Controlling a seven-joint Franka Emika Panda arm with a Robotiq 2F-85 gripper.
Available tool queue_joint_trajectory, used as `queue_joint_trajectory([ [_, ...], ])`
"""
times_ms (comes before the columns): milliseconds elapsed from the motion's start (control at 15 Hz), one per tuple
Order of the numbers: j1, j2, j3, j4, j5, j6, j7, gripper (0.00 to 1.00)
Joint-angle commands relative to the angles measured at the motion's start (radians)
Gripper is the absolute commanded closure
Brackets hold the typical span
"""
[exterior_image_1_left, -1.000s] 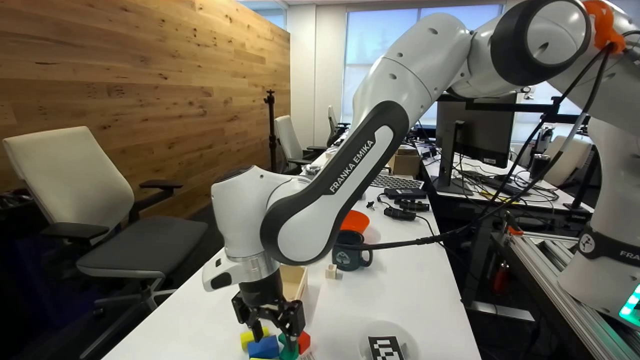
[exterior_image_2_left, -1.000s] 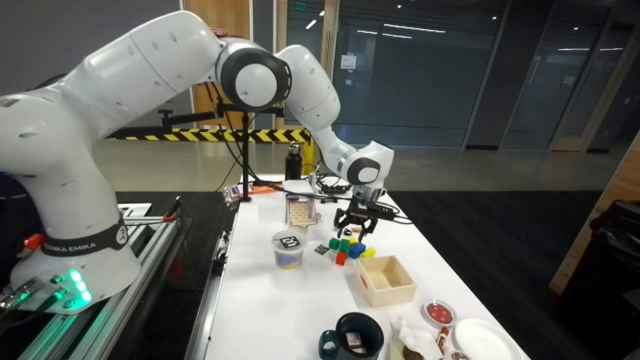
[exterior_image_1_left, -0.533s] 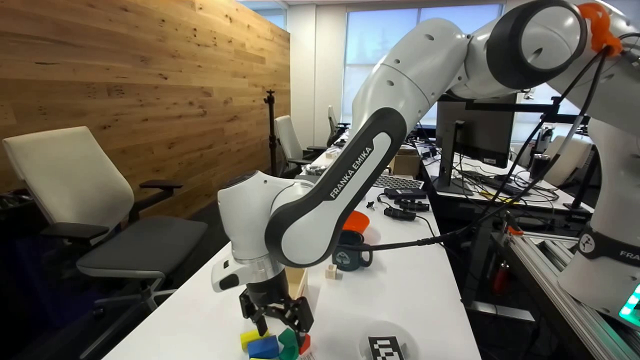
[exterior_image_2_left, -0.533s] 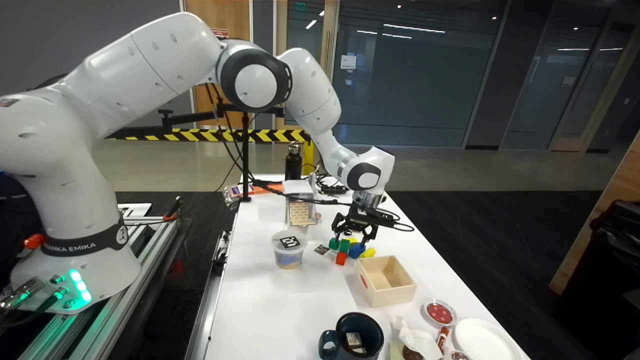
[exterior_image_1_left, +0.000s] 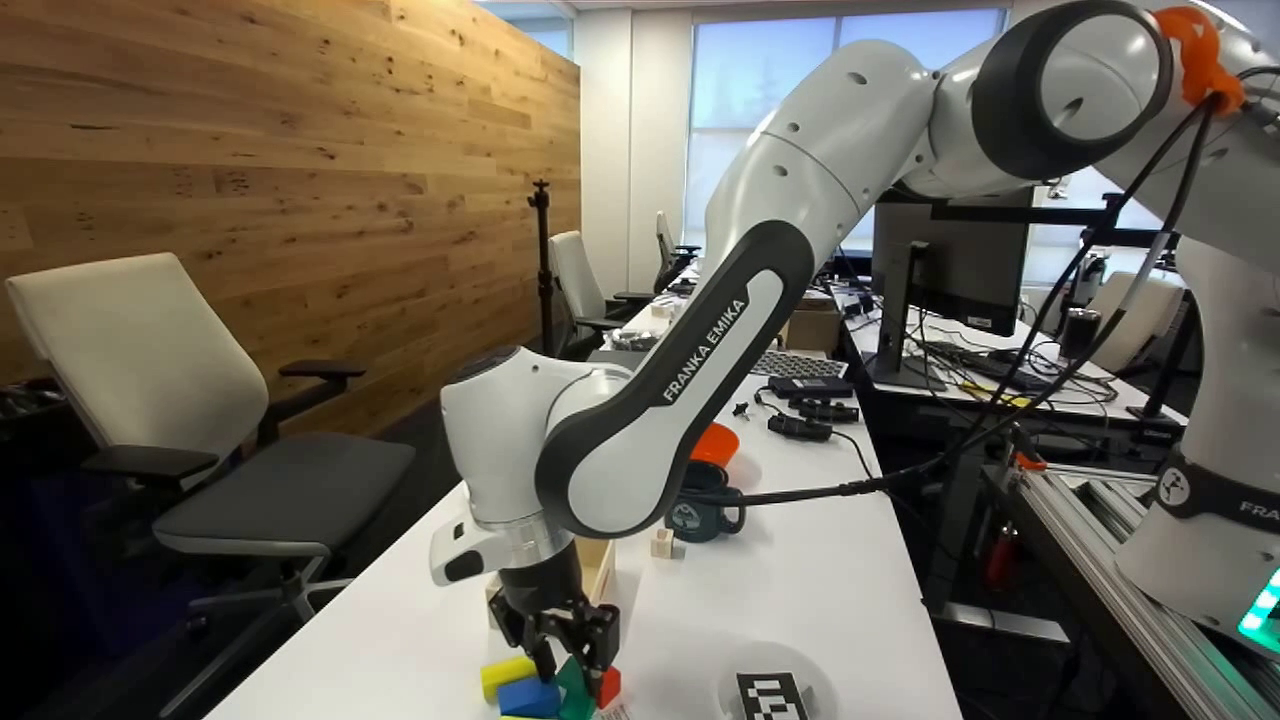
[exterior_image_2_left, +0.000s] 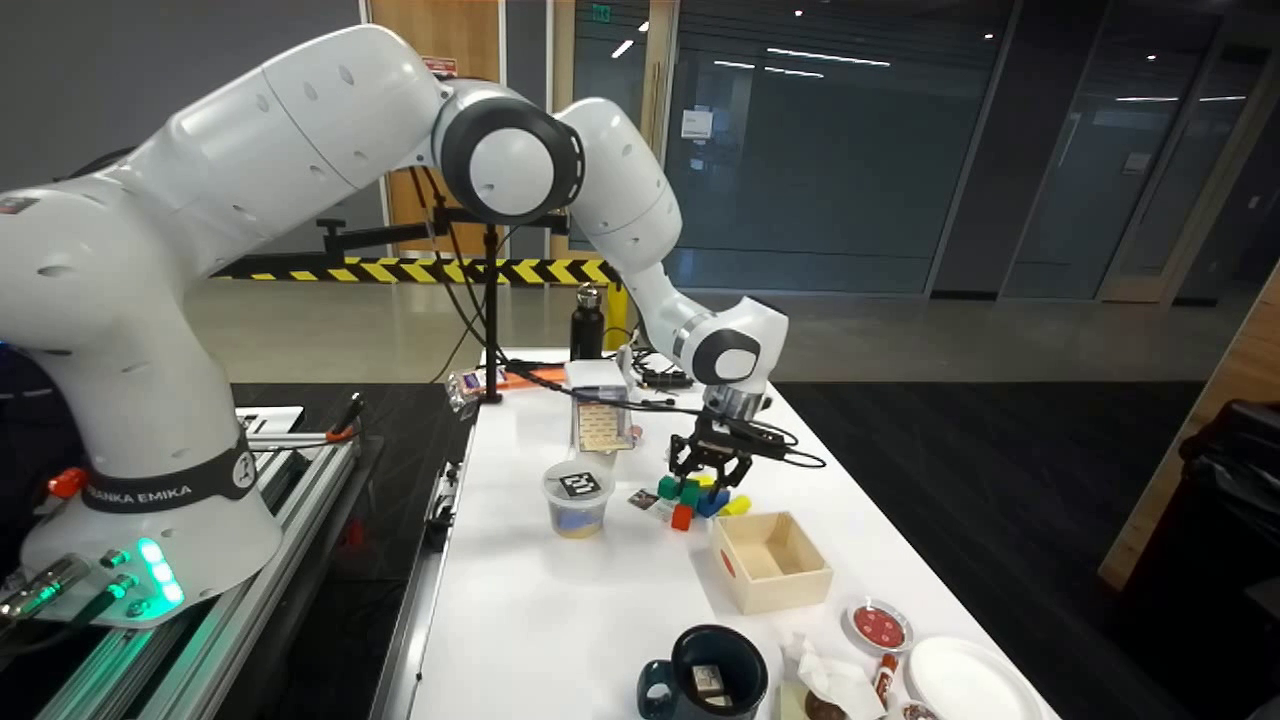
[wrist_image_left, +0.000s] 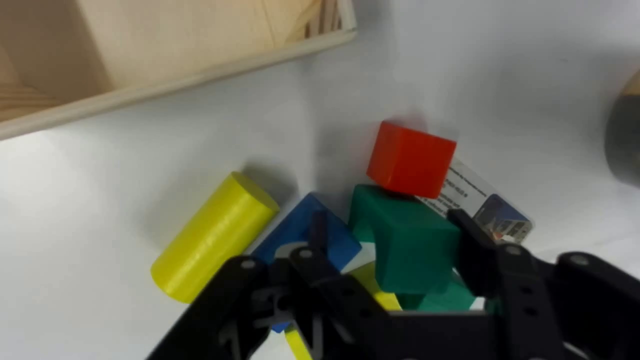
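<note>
My gripper is lowered among coloured blocks, its fingers astride a green arch-shaped block. The right finger in the wrist view lies against that block; on the other side a gap shows between block and finger. Below the left finger is a blue block. A red cube touches or nearly touches the green block's far end. To the left lies a yellow cylinder. Parts of another green block and a yellow block show beneath, half hidden by the gripper.
Close to the blocks stands an open wooden box. A printed card lies under the red cube's side. A lidded tub with a black-and-white tag is nearby. Farther along the table are a dark mug and a white plate.
The gripper has come down and shifted towards the green block, and its fingers stand closer together than half a second ago. In an exterior view the green block looks slightly turned.
</note>
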Motion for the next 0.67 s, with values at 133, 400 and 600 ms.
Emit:
queue_joint_trajectory([
  [133, 0.002, -0.017, -0.004, -0.028, -0.030, 0.029, 0.034, 0.82],
  [400, 0.008, -0.036, -0.009, -0.039, -0.038, 0.037, 0.040, 0.88],
  [600, 0.019, -0.072, -0.022, -0.059, -0.054, 0.059, 0.058, 0.88],
])
